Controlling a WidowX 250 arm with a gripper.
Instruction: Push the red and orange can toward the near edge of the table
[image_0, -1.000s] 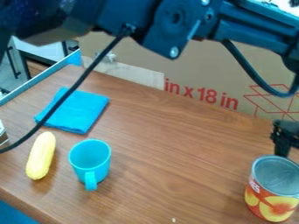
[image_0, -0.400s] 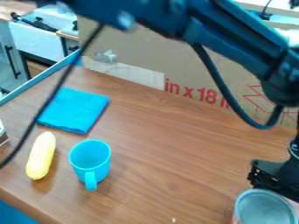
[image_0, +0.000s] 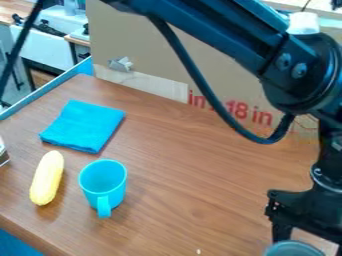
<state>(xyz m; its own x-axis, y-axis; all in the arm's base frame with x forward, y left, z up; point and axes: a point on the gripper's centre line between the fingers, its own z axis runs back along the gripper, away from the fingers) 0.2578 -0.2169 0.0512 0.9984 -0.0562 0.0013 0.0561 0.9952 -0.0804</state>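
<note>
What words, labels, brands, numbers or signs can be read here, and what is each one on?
"18 in", in red, on the cardboard behind the table; the print just left of it is partly covered by the black cable.
Further right on the cardboard, faint red marks, too unclear to read.
I can make out no other words, numbers or brands.

The can (image_0: 294, 248) is cut off by the bottom edge, its side out of sight; the right edge crops the gripper (image_0: 302, 212); the arm (image_0: 214, 22) hides part of the cardboard (image_0: 160, 45); a cable (image_0: 200, 82) covers some print (image_0: 239, 108); the left edge cuts a small object (image_0: 3, 154), too little showing to identify.
</note>
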